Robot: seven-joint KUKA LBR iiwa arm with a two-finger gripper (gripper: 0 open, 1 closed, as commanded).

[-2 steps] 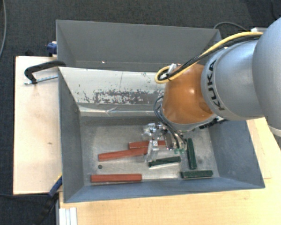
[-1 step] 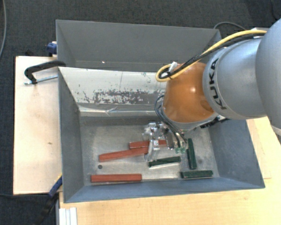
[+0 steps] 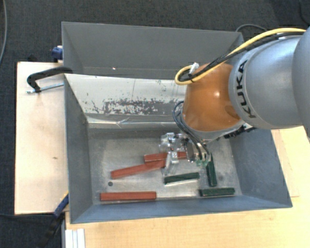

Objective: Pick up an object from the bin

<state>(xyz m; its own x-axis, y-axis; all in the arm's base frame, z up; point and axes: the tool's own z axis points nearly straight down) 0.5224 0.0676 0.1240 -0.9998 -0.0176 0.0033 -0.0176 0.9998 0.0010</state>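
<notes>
My gripper (image 3: 171, 153) is low in the middle of the bin, under the orange wrist cover. It stands right over a short red-brown block (image 3: 154, 159) that lies flat on the floor and runs under it. A longer red-brown stick (image 3: 136, 170) slants away to the left from just below the gripper. A dark green stick (image 3: 182, 178) lies just in front of the gripper. Another dark green stick (image 3: 212, 172) lies to its right, pointing toward the front wall.
A third dark green stick (image 3: 217, 192) lies along the front wall at the right. A long red-brown stick (image 3: 127, 196) lies along the front wall at the left. The arm and its cover hang over the bin's right rear part.
</notes>
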